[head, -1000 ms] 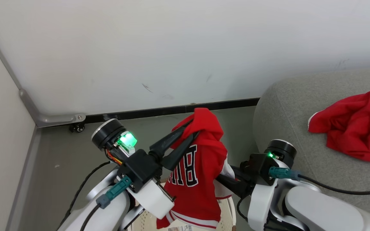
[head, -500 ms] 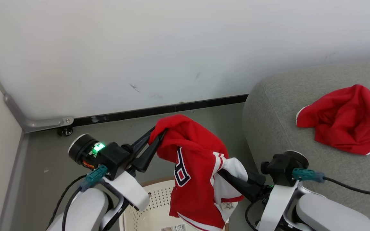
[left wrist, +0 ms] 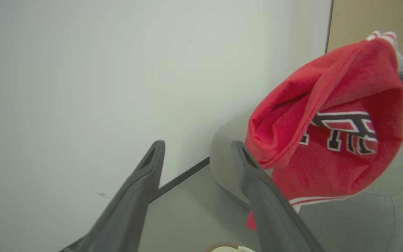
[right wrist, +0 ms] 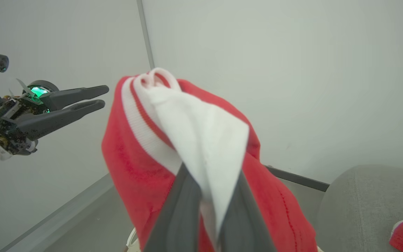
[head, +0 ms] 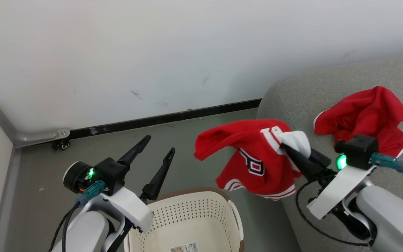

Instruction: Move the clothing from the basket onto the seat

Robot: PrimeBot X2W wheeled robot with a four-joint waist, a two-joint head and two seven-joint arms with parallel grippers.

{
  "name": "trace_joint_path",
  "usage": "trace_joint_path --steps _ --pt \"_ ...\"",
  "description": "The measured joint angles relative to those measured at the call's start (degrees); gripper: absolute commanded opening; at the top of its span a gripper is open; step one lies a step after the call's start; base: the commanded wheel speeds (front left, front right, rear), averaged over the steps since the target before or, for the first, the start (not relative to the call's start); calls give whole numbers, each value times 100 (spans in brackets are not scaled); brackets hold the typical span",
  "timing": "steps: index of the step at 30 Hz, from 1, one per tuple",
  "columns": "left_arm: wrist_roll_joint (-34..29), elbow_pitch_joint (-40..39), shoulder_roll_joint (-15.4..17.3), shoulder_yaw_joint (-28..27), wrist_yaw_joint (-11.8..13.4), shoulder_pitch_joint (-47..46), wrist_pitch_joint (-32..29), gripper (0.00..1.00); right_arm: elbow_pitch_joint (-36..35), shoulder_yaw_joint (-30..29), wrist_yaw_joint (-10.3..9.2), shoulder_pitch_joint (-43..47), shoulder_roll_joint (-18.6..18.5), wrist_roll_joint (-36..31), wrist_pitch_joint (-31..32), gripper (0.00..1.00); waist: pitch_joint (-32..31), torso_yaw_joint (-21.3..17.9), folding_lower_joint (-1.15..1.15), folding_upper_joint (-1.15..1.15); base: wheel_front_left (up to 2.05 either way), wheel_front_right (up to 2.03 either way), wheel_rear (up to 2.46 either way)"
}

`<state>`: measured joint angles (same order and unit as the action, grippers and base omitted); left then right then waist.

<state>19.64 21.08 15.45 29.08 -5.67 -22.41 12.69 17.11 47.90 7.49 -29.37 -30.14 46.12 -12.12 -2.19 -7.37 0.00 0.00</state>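
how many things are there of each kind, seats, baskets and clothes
grey woven-fabric cushion seat: 1
cream perforated plastic laundry basket: 1
soft red fabric garments with white trim: 2, a lettered jersey pinched in the right gripper and a crumpled garment lying on the seat
total: 4

A white wall with a few dark scuff marks meets a grey floor along a black baseboard. In the left corner a grey metal strip runs along the wall's foot, with a small black caster just beside its end. The left wrist view shows a tan panel past the wall's edge.
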Motion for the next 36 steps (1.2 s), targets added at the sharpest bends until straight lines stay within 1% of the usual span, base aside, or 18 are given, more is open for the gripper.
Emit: trace_joint_path --steps 9,16,25,28,35,36 --pt "144 51 -92 -307 275 209 79 100 230 -748 0 230 -234 27 -105 0 41 -41 0 0 0 0 0" --pt "186 51 -199 -391 386 289 123 100 380 -1404 0 665 -389 26 -151 0 41 -180 0 0 0 0 0" --pt "185 46 -336 -416 417 352 145 100 377 -2090 0 1316 -358 -67 -158 0 28 -458 0 0 0 0 0" --pt "185 47 -379 -449 465 352 145 100 324 -2271 0 1524 -290 -100 -183 0 25 -570 0 0 0 0 0" --pt "185 47 -432 -532 478 446 151 100 140 -2604 0 1931 -69 -256 -199 0 23 -862 0 0 0 0 0" --pt "185 44 -443 -553 520 471 152 100 111 -2646 0 1980 -43 -293 -199 0 24 -903 0 0 0 0 0"
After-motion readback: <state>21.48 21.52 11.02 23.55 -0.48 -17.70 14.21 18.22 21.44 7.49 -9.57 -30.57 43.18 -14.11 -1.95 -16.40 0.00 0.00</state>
